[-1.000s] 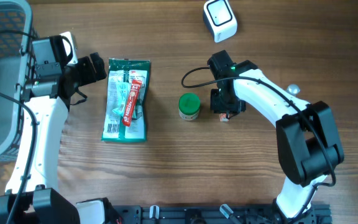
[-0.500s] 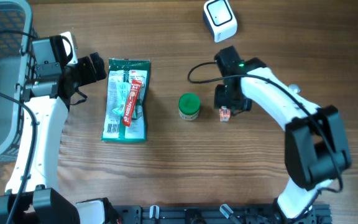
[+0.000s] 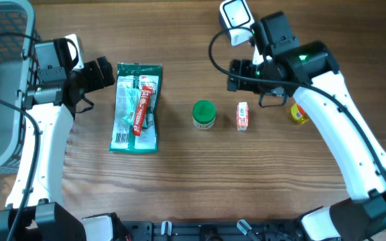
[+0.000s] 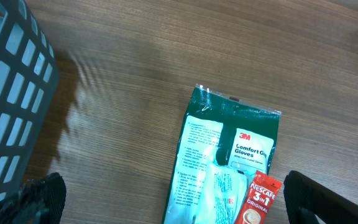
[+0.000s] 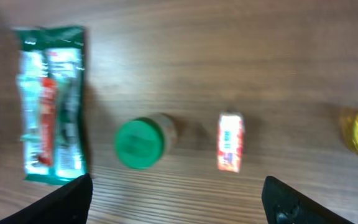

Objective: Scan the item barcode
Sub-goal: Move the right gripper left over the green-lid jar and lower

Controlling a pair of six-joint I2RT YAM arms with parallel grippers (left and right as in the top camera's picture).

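Overhead: small orange-and-white box lies flat on the table, centre-right of frame, just right of the green-lidded jar, not touching it. Long axis runs top-to-bottom of frame, orange end down. Right wrist view: right gripper fingers wide apart at the bottom corners, holding nothing. Left gripper also spread wide, empty, by the gloves pack.

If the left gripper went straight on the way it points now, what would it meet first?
Probably the 3M gloves pack: the open left gripper aims at its near edge. Height above the table is unclear.
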